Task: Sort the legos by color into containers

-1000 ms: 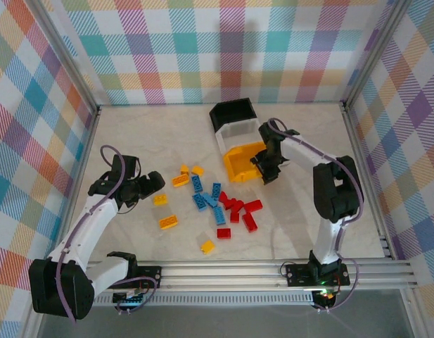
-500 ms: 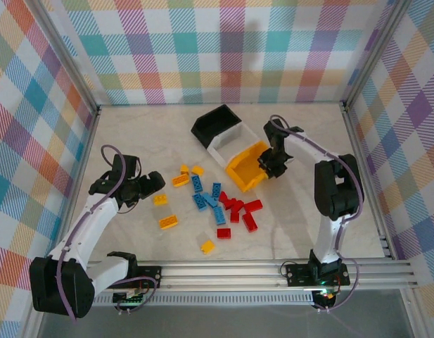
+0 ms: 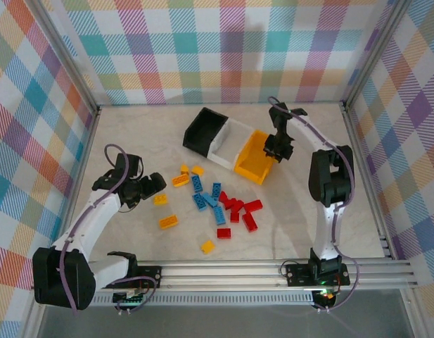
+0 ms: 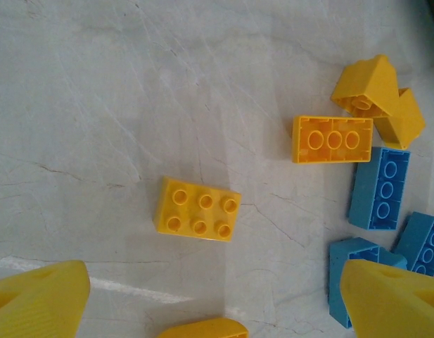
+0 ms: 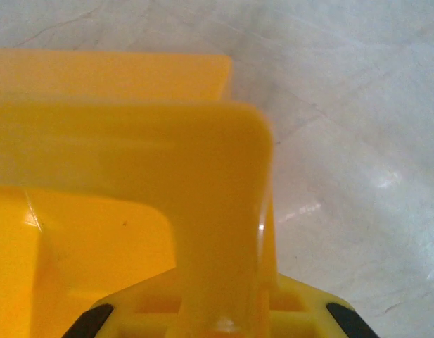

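Three bins stand in a slanted row at the back: black bin (image 3: 201,131), white bin (image 3: 229,141), yellow-orange bin (image 3: 253,159). My right gripper (image 3: 276,148) is shut on the yellow bin's right wall (image 5: 111,91), and its fingers (image 5: 220,211) are pinched over the rim. Loose legos lie mid-table: red bricks (image 3: 239,211), blue bricks (image 3: 206,199), yellow bricks (image 3: 180,179). My left gripper (image 3: 156,185) hangs open over a yellow six-stud brick (image 4: 198,209), with its fingers (image 4: 35,304) wide apart and nothing between them.
More yellow bricks (image 4: 333,139) and blue bricks (image 4: 379,187) lie to the right of the left gripper. Single yellow bricks sit nearer the front (image 3: 168,222) (image 3: 207,246). Checked walls enclose the table, and an aluminium rail (image 3: 273,271) runs along the near edge.
The right gripper moved back and slightly right, dragging the yellow bin. The row of three bins swung round, so the black bin went left. The left arm barely shifted.
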